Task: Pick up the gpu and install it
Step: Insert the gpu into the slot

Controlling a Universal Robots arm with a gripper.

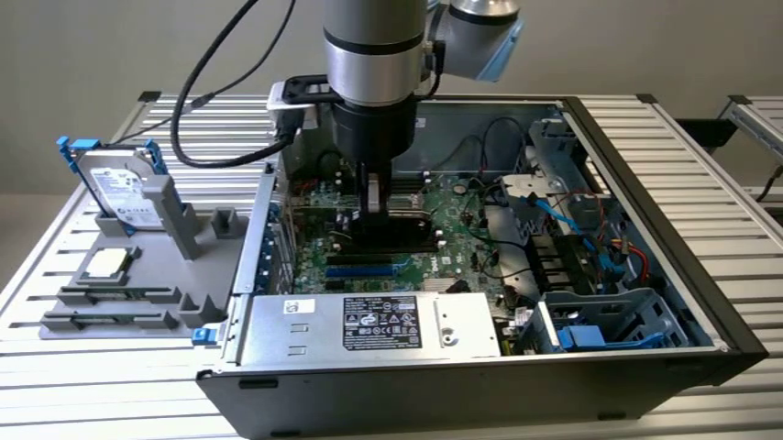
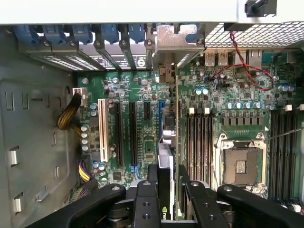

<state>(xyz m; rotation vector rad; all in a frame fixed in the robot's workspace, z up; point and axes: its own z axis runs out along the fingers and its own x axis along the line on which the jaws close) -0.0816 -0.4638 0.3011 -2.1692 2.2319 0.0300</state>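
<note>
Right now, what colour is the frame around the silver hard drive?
Blue; the frame shows best in the exterior view.

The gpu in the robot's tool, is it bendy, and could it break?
Probably stiff: the gpu stands straight and edge-on in the tool, no sag. Likely fragile, since it's a thin circuit card with a metal bracket. Probably light too, being so thin.

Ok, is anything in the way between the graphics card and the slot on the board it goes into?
Nothing visible does. The gripper holds the graphics card on edge right over the green board, its metal bracket at the case's rear openings. No cable or loose part shows along its line. Whether it is seated I cannot tell.
</note>
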